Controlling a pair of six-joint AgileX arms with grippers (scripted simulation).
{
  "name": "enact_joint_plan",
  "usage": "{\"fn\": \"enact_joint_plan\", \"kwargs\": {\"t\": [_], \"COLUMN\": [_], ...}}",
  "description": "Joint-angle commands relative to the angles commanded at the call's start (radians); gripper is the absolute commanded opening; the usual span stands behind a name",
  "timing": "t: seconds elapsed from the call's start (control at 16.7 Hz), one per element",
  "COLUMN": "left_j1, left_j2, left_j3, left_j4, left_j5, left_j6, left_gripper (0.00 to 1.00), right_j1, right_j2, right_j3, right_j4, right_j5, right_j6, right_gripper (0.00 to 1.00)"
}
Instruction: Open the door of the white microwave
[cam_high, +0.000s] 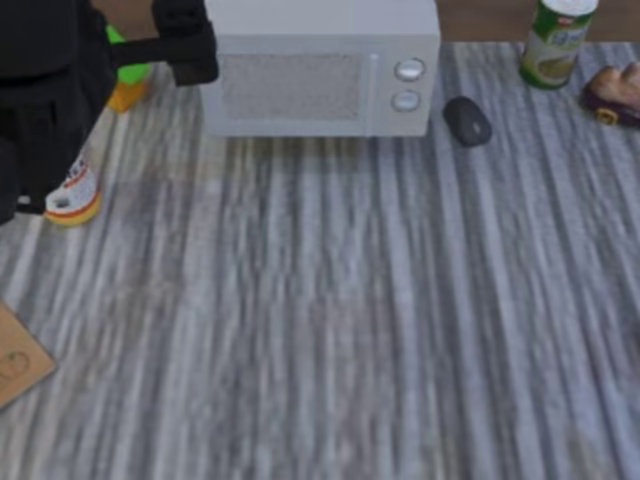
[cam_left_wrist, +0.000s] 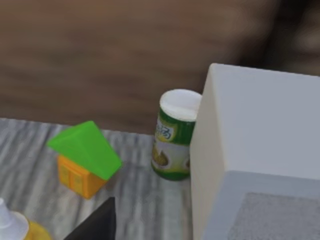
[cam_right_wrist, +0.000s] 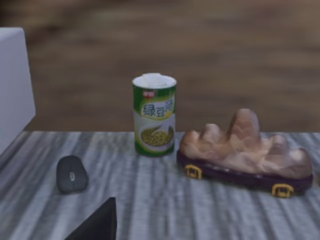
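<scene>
Top view: our left gripper (cam_high: 195, 45) sits at the far left of the tabletop (cam_high: 330, 320), just beside the left edge of the microwave (cam_high: 322, 68). We cannot tell whether this gripper is spread or closed, nor whether it touches the oven. The door (cam_high: 290, 90) lies immediately to the gripper's right, flush with the front and closed; its grey mesh window fills most of the panel. Further right of the door are two knobs (cam_high: 408, 84), stacked one above the other. Beyond them, well apart from the gripper, lie a dark mouse (cam_high: 467, 121), a green can (cam_high: 557, 40) and a rock ornament (cam_high: 615, 92). Behind and below the left arm we see a toy house (cam_high: 128, 80) with a green roof and a yellow bottle (cam_high: 73, 195). A cardboard piece (cam_high: 18, 358) lies at the near left edge.

Left wrist view: the microwave's white side wall (cam_left_wrist: 250, 150) is close, with the house (cam_left_wrist: 85, 157) and a green can (cam_left_wrist: 175, 135) beside it.

Our right arm is out of the top view; its wrist view shows the can (cam_right_wrist: 154, 114), mouse (cam_right_wrist: 71, 173) and ornament (cam_right_wrist: 245, 150).
</scene>
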Motion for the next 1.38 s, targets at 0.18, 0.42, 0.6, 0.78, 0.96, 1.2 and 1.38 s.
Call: {"fn": "enact_joint_plan", "kwargs": {"t": [0.18,0.42,0.6,0.78,0.96,1.2,1.38], "left_j1": [-0.116,-0.241,-0.300,-0.321,-0.321,-0.300,-0.256], "left_j2": [0.305,0.613,0.749,0.796,0.796,0.834,0.934], "left_j3": [0.220,0.435,0.532,0.565,0.565,0.601,0.691], "left_j4": [-0.006,-0.027,-0.044,-0.051,-0.051,-0.037,-0.008], "left_j5": [-0.103,-0.213,-0.265,-0.283,-0.283,-0.266,-0.228], "left_j6": [-0.066,-0.128,-0.154,-0.163,-0.163,-0.147,-0.115], "left_gripper": [1.00,1.00,1.00,1.00,1.00,1.00,1.00], "right_j1": [0.000,0.000,0.000,0.000,0.000,0.000,0.000], "right_j2": [0.000,0.000,0.000,0.000,0.000,0.000,0.000], "right_j3": [0.000,0.000,0.000,0.000,0.000,0.000,0.000], "right_j4": [0.000,0.000,0.000,0.000,0.000,0.000,0.000], "right_j5": [0.000,0.000,0.000,0.000,0.000,0.000,0.000], "right_j6": [0.000,0.000,0.000,0.000,0.000,0.000,0.000], "right_gripper": [1.00,1.00,1.00,1.00,1.00,1.00,1.00]}}
